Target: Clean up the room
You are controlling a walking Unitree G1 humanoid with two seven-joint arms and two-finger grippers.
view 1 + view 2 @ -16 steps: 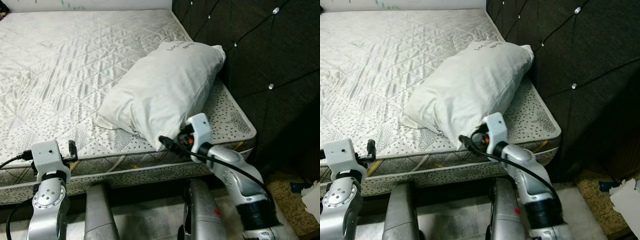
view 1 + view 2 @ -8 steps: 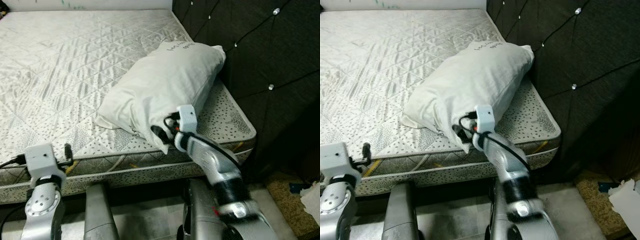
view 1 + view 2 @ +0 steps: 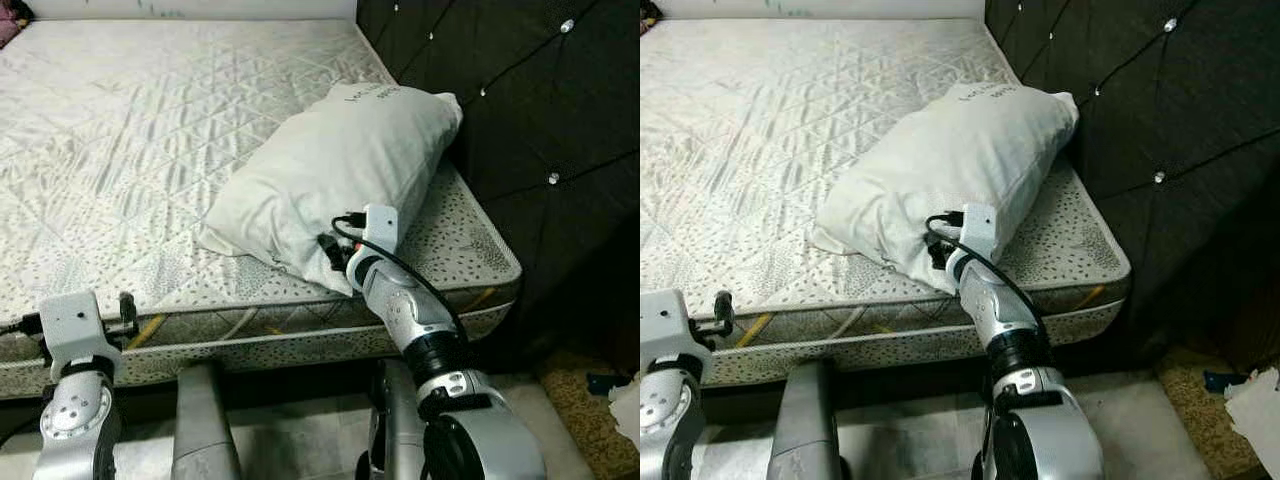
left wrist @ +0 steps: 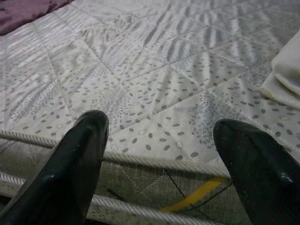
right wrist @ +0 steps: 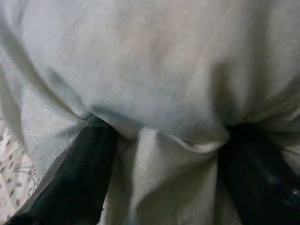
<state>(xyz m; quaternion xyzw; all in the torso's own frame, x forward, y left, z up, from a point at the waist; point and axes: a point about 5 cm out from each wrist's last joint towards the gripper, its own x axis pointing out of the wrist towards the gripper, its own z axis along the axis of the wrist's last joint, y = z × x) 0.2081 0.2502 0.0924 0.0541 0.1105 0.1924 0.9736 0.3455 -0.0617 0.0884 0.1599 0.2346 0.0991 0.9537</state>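
At the foot of the picture, the left gripper (image 4: 159,168) hovers just short of the mattress (image 3: 150,150) edge, its black fingers spread wide with nothing between them. Farther in, the right gripper (image 5: 164,159) presses into the near end of a white pillow (image 3: 330,170), a fold of its cloth bunched between the fingers. To the right of the pillow stands a dark tufted headboard (image 3: 540,90).

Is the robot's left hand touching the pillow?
No, the left gripper hangs open at the mattress edge, apart from the pillow.
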